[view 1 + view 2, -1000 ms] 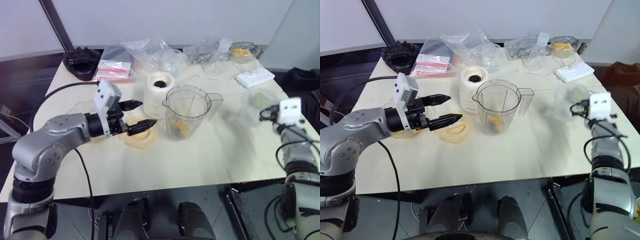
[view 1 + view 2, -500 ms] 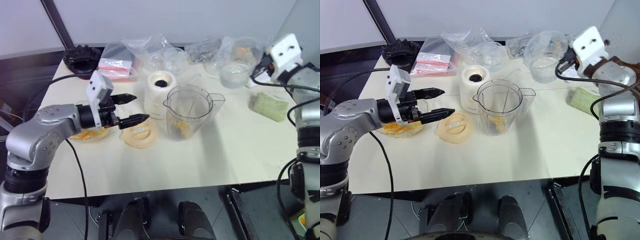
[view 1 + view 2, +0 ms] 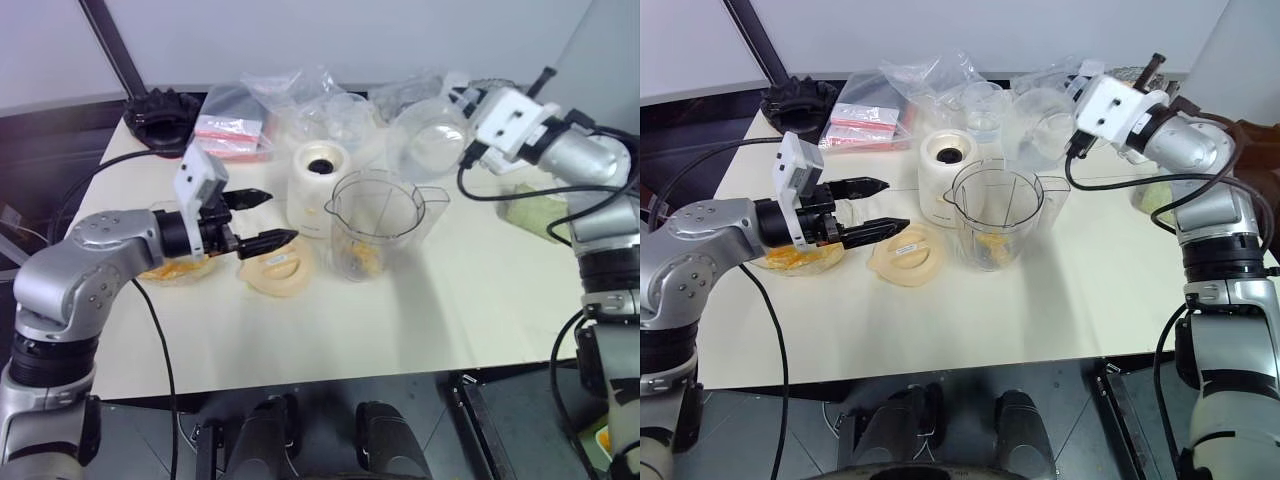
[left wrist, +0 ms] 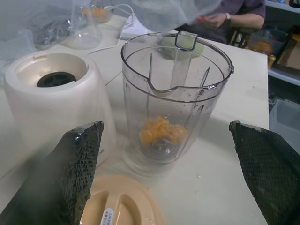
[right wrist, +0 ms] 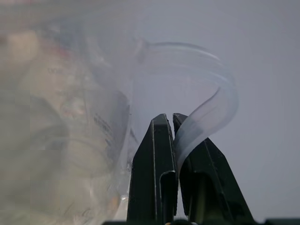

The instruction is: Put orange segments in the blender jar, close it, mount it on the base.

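Centrally on a pale cream table (image 3: 400,320) stands the blender jar (image 3: 378,222), a tall clear plastic pitcher with a spout, upright and lidless. Orange segments (image 4: 160,131) lie at its bottom, glossy and wet-looking. Just beside it, toward the far edge, sits the base (image 3: 320,185), a squat cream-white block with a dark round socket on top. A round cream lid (image 3: 277,268) lies flat on the table near the jar, toward the left edge.

The left gripper (image 3: 262,218) hovers well above that lid with its 2 black fingers spread wide, holding nothing. Under the left arm a shallow clear tub (image 3: 183,268) holds more orange pieces.

The right gripper (image 5: 172,123) is pinched tight on the curved handle of a clear plastic tub (image 3: 428,140), held tilted in the air above and behind the jar, near the far right corner.

The jar looks light, rigid and smooth, so probably slippery; its side handle or upper wall seems the best hold. The segments look soft and easily crushed. Crinkled plastic bags (image 3: 285,95) lie along the far edge.
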Controlling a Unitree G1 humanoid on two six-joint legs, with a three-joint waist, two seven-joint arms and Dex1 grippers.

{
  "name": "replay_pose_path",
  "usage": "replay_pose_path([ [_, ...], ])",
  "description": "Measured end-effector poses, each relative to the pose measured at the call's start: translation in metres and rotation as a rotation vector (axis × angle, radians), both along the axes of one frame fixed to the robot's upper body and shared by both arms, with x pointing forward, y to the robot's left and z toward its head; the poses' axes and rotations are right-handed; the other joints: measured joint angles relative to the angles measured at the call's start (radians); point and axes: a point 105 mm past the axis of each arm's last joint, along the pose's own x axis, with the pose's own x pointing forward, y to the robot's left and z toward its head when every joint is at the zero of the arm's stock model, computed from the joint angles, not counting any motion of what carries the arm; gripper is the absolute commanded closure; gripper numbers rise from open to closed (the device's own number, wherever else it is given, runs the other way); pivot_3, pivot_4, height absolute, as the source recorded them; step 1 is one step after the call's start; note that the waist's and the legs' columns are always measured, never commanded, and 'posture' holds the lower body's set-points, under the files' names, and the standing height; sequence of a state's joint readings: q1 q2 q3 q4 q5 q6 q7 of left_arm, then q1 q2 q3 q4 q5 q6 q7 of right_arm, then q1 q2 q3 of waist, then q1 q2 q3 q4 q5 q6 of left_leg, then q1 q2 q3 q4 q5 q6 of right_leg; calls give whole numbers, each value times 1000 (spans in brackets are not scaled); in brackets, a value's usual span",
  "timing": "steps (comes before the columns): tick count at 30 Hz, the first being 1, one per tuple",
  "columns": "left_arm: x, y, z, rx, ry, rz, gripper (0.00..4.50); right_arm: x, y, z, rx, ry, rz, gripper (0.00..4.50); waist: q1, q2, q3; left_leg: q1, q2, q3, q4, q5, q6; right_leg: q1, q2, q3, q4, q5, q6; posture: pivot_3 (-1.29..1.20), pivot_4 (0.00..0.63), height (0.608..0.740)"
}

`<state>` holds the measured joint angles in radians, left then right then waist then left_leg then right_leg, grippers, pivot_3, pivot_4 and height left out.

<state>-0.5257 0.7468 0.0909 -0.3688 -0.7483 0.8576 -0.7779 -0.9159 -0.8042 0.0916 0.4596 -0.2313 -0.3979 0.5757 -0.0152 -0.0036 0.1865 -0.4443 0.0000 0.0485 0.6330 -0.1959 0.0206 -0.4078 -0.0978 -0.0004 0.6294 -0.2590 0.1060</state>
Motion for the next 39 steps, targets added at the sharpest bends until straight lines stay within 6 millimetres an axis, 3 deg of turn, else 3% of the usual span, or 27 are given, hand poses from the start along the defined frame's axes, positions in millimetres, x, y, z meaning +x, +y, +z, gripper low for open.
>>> replay_pose_path([
  [22,-1,-3,1,1,-14,2,0,-1,12,6,-187,-112,36,4469,-1,-1,0,1,0,0,0,1,-1,0,1,0,1,1,2,0,150,740],
  [29,-1,-3,1,-2,-13,1,0,-1,12,6,-176,-104,31,4469,-1,-1,0,1,0,0,0,1,-1,0,1,0,1,2,3,0,150,740],
  [32,-1,-3,1,-3,-13,1,0,3,7,6,-112,-72,8,4469,-1,-1,1,1,0,0,0,1,-1,0,1,0,1,1,3,0,150,740],
  [39,-2,-4,0,-4,-5,-2,0,9,-22,23,306,27,-76,4469,3,-1,1,1,0,0,0,1,-1,1,1,0,2,2,3,0,150,740],
])
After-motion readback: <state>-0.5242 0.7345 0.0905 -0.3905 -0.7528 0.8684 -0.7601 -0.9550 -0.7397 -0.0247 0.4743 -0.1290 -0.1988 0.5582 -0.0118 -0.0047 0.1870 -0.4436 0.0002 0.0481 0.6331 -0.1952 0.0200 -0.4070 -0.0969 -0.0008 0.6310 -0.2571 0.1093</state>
